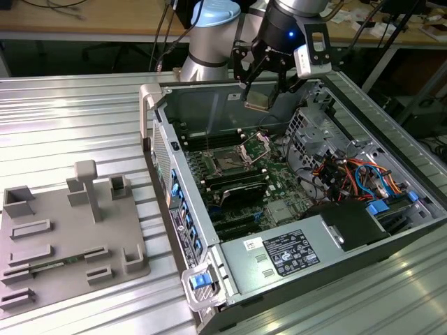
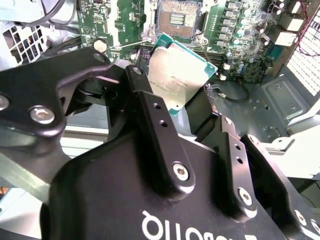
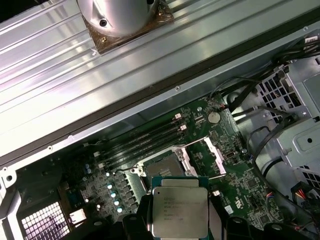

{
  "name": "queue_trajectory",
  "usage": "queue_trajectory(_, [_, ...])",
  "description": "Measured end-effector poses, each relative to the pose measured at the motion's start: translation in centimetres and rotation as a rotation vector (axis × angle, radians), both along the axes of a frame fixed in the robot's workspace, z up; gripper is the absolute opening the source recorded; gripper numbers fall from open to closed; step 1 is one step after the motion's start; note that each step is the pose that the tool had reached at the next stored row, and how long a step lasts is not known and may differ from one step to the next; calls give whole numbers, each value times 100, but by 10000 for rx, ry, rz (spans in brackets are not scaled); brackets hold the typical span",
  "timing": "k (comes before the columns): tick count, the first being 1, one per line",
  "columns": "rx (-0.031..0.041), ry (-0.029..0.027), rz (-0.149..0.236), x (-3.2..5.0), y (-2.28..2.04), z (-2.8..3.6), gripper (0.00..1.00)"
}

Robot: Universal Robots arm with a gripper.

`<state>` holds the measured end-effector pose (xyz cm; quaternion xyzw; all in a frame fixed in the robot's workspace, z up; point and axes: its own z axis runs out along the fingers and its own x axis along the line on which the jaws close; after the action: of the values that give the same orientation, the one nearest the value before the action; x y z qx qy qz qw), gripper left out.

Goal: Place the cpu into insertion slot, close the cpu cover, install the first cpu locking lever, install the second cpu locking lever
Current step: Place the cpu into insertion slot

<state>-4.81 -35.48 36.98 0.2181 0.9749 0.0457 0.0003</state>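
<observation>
From the exterior view, I have the black two-fingered gripper hanging over the open grey metal computer case, which lies on the ribbed aluminium bench. It is pinching the small flat square silver-topped cpu by its edges, well above the board. Below it, the small square dark insertion slot with its silver rim is bare, and the thin silver square-frame cpu cover stands tilted up beside it. In the second wrist view the cpu sits clamped between the two black fingers, with the insertion slot beyond it and nothing in it. In the first wrist view the cpu hovers just short of the insertion slot on the green motherboard, and the cpu cover is swung open. As I judge it, the chip is picked up and carried close, but seating it, closing the cover and both levers are all left to do.
</observation>
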Motion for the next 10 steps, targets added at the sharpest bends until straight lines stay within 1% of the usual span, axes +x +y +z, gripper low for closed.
queue_trajectory(10, [0,0,-213,-15,0,-2,55])
